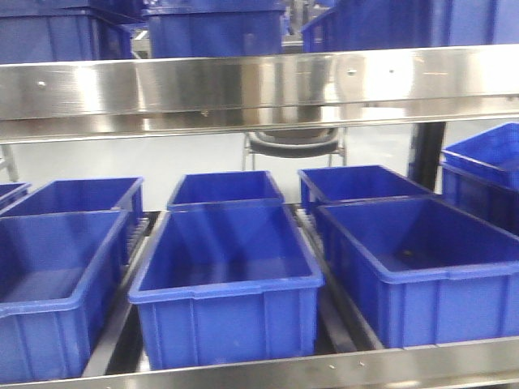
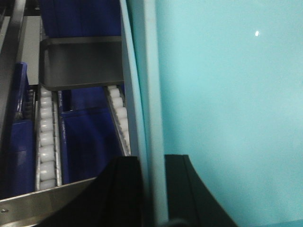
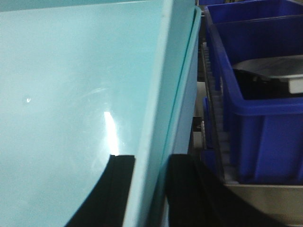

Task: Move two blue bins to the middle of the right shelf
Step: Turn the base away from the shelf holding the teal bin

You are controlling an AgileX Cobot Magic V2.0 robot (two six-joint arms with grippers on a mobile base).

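At the shelf [image 2: 28,203] front, one bin [image 2: 227,94] runs lengthwise away from the robot; left claw [image 2: 151,189] clamps its left wall, right claw [image 3: 151,189] its right wall, both equally near.

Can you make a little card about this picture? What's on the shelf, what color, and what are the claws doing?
place: shiny metal shelf with roller tracks
on the shelf: blue bins in two rows, open on top
more bins: on the level above and at the right edge
left claw: shut on the held bin, one finger on each side of its wall
right claw: shut on the held bin the same way
odd color: the held bin looks pale teal up close
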